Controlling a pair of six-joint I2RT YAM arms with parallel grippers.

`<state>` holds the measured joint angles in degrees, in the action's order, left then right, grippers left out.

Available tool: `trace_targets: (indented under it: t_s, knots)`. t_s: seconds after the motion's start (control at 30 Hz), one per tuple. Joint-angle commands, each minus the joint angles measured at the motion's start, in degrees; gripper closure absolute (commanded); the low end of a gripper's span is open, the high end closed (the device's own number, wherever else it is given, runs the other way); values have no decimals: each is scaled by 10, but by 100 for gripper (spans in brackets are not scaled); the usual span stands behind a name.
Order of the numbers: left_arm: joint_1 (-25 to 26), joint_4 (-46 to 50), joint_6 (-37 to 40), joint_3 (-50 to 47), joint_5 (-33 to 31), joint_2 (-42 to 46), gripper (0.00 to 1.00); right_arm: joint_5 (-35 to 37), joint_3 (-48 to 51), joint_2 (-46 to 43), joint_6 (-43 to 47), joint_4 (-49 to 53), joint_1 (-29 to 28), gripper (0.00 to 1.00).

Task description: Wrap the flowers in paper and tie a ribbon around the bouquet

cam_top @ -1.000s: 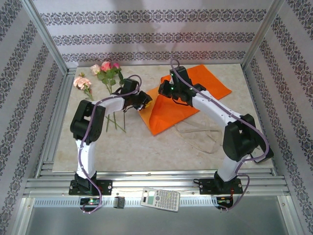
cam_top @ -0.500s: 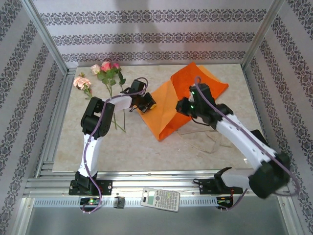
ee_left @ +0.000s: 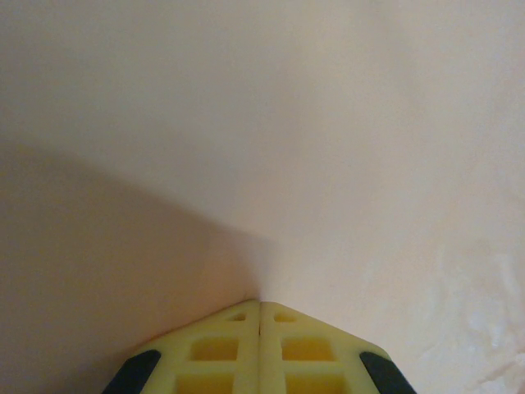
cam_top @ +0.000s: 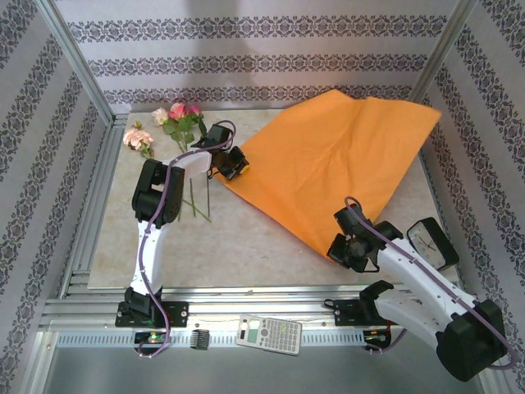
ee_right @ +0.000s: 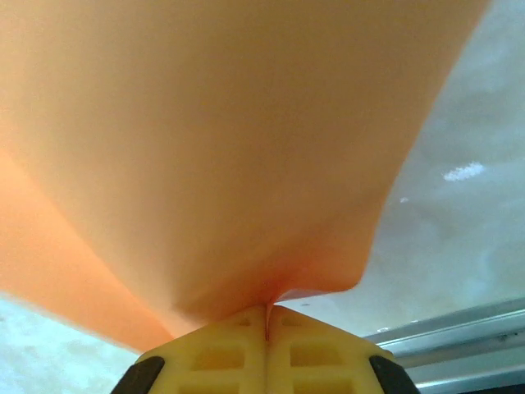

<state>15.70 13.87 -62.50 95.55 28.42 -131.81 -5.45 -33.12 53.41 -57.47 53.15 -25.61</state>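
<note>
The paper [cam_top: 336, 156] is held spread over the right of the worktop [cam_top: 238, 246]. Its left corner is pinched in the closed left jaws, its near corner in the closed right jaws by the front edge. The flowers [cam_top: 176, 123] are laid at the far left, near the left jaws. Bare marbled surface is seen front and left, enclosed by patterned walls [cam_top: 246, 66].

Top camera looks down; both wrist cameras hug the paper [cam_top: 344, 156]
</note>
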Motion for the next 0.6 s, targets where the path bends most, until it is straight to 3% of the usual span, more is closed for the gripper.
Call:
trace_targets:
  t_s: [0.0,0.13,0.37,0.57]
  knots:
    - [-18,45,25,17,-24,-21,96,-6,-3,18,-26,12,3,100]
    - [-7,42,22,27,-13,4,93,-18,-33,57,-18,-6,-4,100]
    - [85,80,-19,-43,-60,126,70,-46,-70,113,-9,-37,-28,100]
    - [162,26,-104,-104,-36,103,72,-94,-95,191,10,-72,-69,100]
